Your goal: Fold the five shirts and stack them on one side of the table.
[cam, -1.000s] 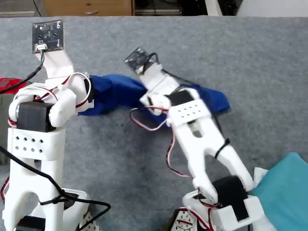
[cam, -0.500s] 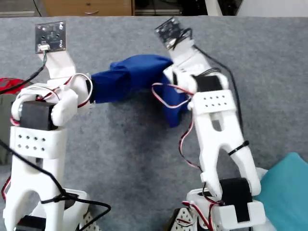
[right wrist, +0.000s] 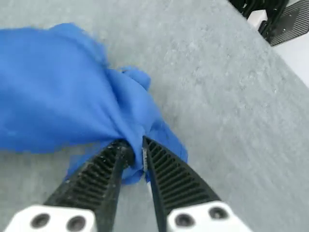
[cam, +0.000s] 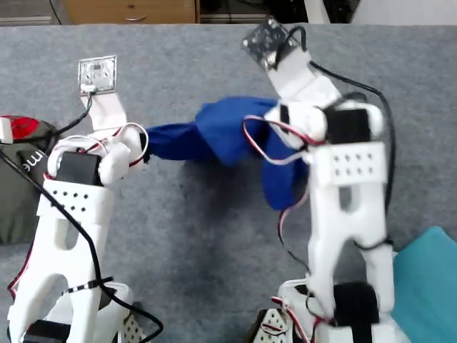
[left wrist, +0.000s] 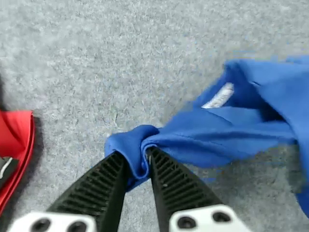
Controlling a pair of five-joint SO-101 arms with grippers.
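Two grips on one blue shirt [cam: 221, 136]: pinches a bunched corner in left gripper [left wrist: 136, 155], another edge in right gripper [right wrist: 136, 143], holds it stretched over the table [cam: 178, 236] middle, probably for spreading flat.

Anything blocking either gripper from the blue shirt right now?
Nothing visible. The left gripper and the right gripper are each shut on a bunched end of the blue shirt, which stretches between them over the grey table.
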